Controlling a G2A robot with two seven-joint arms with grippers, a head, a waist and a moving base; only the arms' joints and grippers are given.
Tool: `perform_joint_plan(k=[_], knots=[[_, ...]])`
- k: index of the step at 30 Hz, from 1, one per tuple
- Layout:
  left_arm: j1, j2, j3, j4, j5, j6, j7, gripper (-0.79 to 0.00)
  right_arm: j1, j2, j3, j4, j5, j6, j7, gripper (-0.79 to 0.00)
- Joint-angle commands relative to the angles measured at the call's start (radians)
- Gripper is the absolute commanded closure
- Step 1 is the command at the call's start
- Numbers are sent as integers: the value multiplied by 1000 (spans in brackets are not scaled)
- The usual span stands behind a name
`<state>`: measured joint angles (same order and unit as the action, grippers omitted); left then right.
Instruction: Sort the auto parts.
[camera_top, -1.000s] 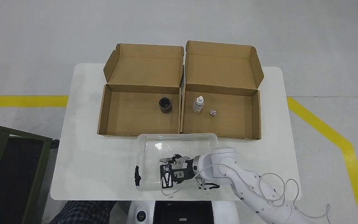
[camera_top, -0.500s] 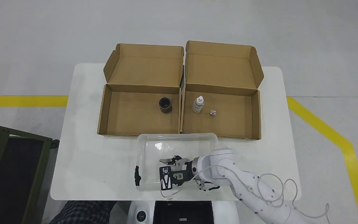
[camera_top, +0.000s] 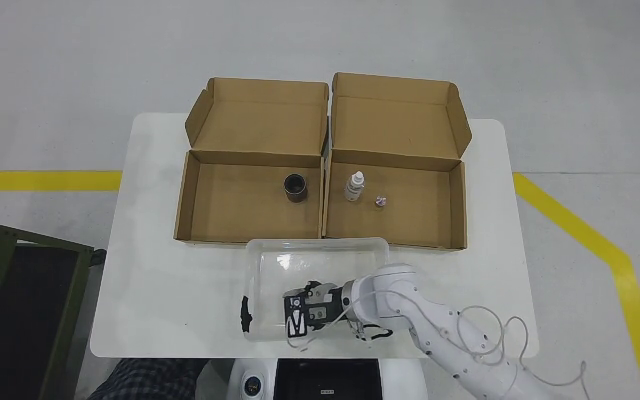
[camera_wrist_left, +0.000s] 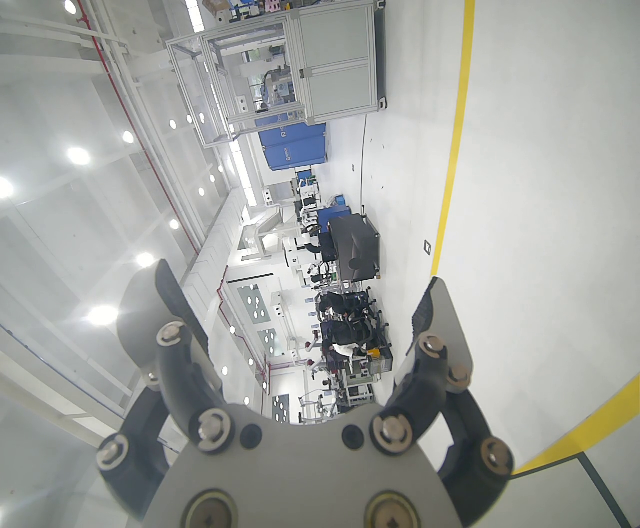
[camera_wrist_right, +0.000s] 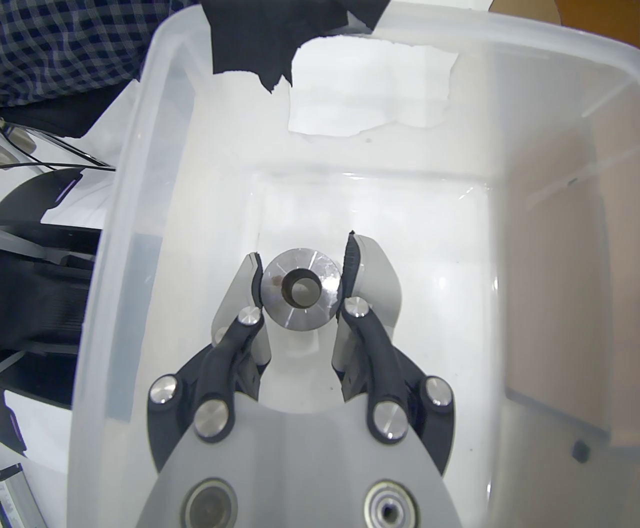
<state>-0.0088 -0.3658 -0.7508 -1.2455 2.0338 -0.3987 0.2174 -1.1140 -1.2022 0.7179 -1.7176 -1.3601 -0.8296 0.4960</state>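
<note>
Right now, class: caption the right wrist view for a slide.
Right gripper, jaws pressed on both sides of a round silver metal part, inside a clear plastic bin.

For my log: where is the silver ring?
In the right wrist view the right claw grips the silver ring inside the clear bin at the table's near edge.

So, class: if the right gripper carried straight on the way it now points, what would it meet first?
The right gripper grips the round metal part. Pushing on, it would probably press into the clear bin's floor, though the tilt is hard to judge; otherwise the taped end wall.
</note>
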Motion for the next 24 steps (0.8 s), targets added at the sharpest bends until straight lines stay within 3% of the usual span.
perform_joint_plan(k=[1,24], knots=[[0,0,0,0,0,0,0,-785,-1,1,6,6,13,2,-14,0],[0,0,0,0,0,0,0,-785,-8,21,121,-95,59,31,-186,0]])
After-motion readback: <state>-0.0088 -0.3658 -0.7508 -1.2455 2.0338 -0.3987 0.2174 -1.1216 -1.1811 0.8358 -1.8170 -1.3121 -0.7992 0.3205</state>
